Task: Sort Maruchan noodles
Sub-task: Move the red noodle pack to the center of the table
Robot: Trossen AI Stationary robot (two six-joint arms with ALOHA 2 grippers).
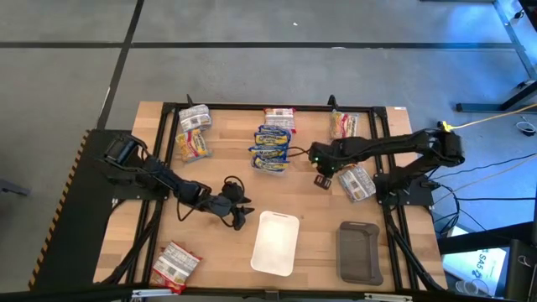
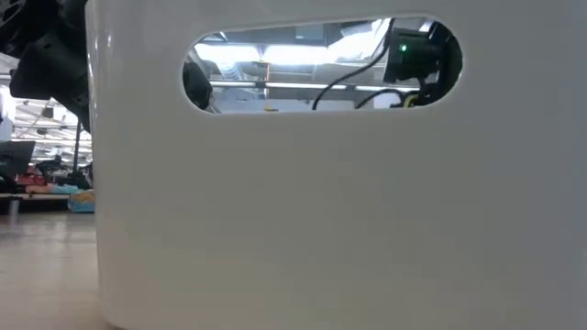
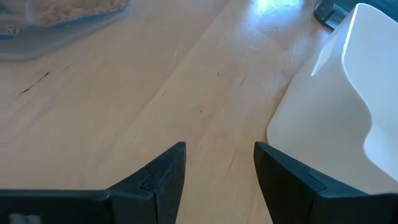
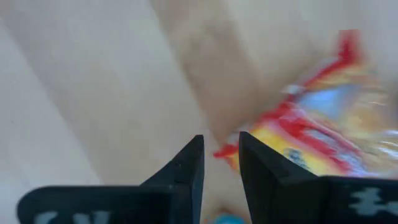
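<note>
Maruchan noodles lie flat on the wooden table: a blue-yellow stack at the far middle, and red-orange packets at the far left, far middle, far right, right and near left. My right gripper hangs, pointing down, between the stack and the right packet. Its fingers stand narrowly apart over bare wood, beside that packet's corner. My left gripper is open, low over the wood, left of the white tray.
The white tray sits at the near middle and fills the low view with its wall. A dark grey tray lies to its right. Bare wood shows between the trays and the packets.
</note>
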